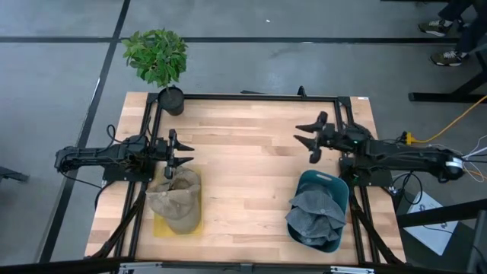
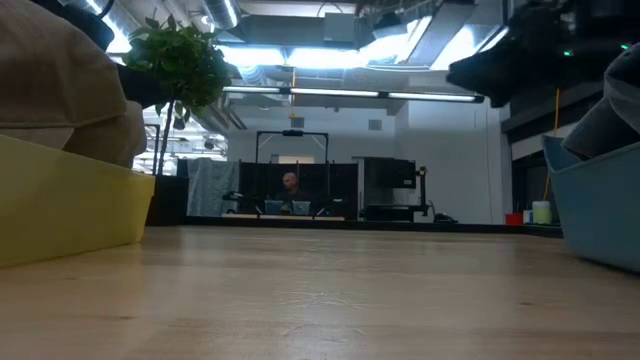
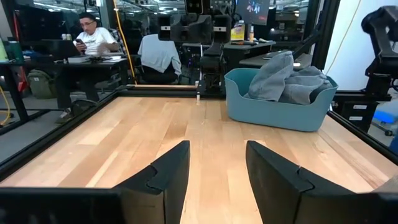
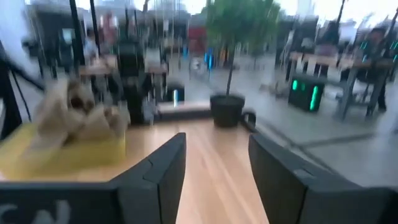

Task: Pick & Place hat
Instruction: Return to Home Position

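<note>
Brown caps [image 1: 176,196] in yellow bin [image 1: 161,227], grey-blue caps [image 1: 313,217] in blue bin [image 1: 329,181], left gripper [image 1: 189,154] and right gripper [image 1: 298,133] above wooden desk [image 1: 243,190], both fingers part open, empty.

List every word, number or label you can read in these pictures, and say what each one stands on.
No text reads clearly.
Pale marks on the right tool: too blurred to read.
Monitor beyond the table: too small to read.
</note>
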Available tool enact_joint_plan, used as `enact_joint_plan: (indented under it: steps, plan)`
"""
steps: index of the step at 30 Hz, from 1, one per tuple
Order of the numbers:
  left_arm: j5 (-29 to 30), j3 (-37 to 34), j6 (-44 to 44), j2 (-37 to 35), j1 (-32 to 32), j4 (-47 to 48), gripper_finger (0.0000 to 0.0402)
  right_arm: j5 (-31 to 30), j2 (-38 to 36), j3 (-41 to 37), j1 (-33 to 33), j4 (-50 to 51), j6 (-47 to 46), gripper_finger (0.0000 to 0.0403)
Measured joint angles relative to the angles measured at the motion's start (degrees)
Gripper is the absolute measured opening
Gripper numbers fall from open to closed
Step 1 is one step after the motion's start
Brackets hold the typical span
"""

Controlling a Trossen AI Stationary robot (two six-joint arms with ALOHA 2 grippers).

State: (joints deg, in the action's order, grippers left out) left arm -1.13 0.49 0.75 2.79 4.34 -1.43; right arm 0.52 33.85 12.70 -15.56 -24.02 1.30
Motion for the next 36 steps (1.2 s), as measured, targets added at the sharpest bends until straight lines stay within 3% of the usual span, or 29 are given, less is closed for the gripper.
enact_joint_plan:
  steps: [6, 11, 15, 24, 31, 36]
  plan:
    - [0.01, 0.0, -0.02, 0.0, 0.0, -0.02, 0.0156, -0.58, -7.15, -7.17, -0.47, -9.25, -0.87, 0.0174]
    - [0.02, 0.0, -0.02, 0.0, 0.0, -0.02, 0.0155, -6.96, -12.08, -12.17, -0.47, -10.99, -0.85, 0.0174]
    - [0.02, 0.0, 0.0, 0.0, 0.0, -0.02, 0.0153, -9.97, -15.57, -12.41, -0.55, -5.69, -0.33, 0.0174]
    - [0.02, 0.0, 0.0, 0.0, 0.0, -0.02, 0.0156, -9.99, -23.09, -12.39, -1.86, 1.23, 5.35, 0.0174]
    - [0.02, 0.0, 0.0, 0.0, 0.0, -0.02, 0.0154, -3.4, -33.44, -12.39, -3.59, 15.53, 6.79, 0.0174]
    - [0.04, 0.0, 0.0, 0.0, 0.0, -0.01, 0.0157, -4.11, -33.78, -12.31, -3.91, 20.25, 6.71, 0.0174]
